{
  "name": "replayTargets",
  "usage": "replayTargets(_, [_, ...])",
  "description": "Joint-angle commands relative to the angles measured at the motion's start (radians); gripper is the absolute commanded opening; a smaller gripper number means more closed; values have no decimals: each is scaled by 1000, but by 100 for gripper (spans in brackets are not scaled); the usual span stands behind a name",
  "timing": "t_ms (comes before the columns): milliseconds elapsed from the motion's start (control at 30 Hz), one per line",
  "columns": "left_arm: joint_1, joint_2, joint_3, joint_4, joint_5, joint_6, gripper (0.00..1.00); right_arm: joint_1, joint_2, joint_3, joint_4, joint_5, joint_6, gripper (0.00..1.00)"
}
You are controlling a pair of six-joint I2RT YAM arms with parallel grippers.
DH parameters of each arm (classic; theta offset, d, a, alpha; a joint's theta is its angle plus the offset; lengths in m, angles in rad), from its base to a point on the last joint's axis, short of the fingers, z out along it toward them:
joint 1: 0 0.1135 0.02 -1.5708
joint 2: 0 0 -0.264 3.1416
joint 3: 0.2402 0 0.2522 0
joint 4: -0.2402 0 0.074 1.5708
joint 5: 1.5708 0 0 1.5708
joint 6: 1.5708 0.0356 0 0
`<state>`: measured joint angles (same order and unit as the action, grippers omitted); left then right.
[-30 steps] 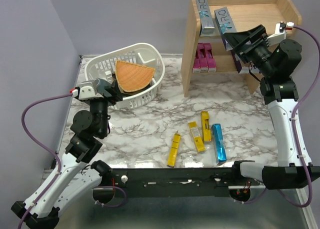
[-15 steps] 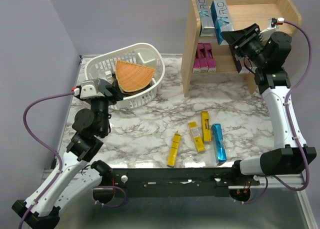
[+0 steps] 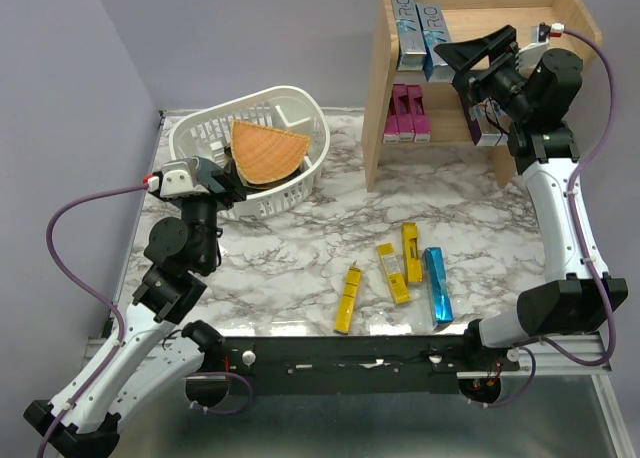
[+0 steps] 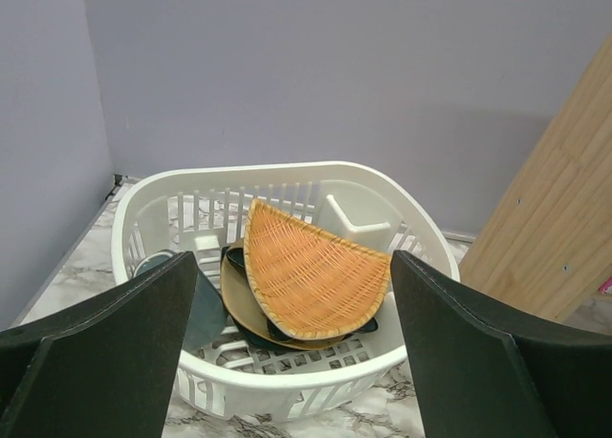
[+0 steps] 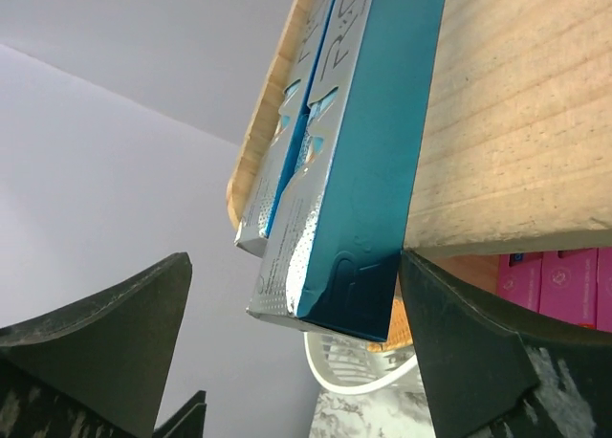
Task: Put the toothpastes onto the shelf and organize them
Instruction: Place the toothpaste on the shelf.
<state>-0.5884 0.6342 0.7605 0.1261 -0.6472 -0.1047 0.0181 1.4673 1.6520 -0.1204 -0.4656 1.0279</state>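
On the top of the shelf [image 3: 375,128], the blue box [image 3: 433,36] now lies flat beside a second blue box [image 3: 405,33], side by side. A second ago it was nearer the front and tilted, at the right gripper [image 3: 458,63]. Now the box sits further back.

The right gripper is wide open. One finger stands on each side of the box's near end and they do not squeeze it. That end sticks out past the shelf edge. The box rests on the wood by itself.

The left gripper [image 4: 292,266] is wide open too and holds nothing. It has not moved and it faces the white basket [image 3: 200,138].

Both boxes on top show the big letters "RO".

Pink boxes [image 3: 408,118] stand on the lower shelf. Three yellow boxes [image 3: 392,273] and one more blue box [image 3: 436,285] lie on the tabletop [image 3: 300,248], near the arms.
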Motion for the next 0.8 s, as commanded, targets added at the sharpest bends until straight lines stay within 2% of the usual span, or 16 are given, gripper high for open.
replayTargets(0, [9, 2, -4, 15, -9, -3, 92, -7, -12, 2, 25, 2, -18, 100])
replayTargets(333, [12, 4, -3, 9, -5, -7, 92, -6, -87, -104, -1, 45, -110, 100])
replayTargets(567, [13, 2, -3, 9, -6, -6, 92, -6, -211, -159, -10, 67, -281, 100])
replayTargets(767, [13, 7, -1, 6, -2, -7, 92, -7, -265, -170, 31, 102, -491, 86])
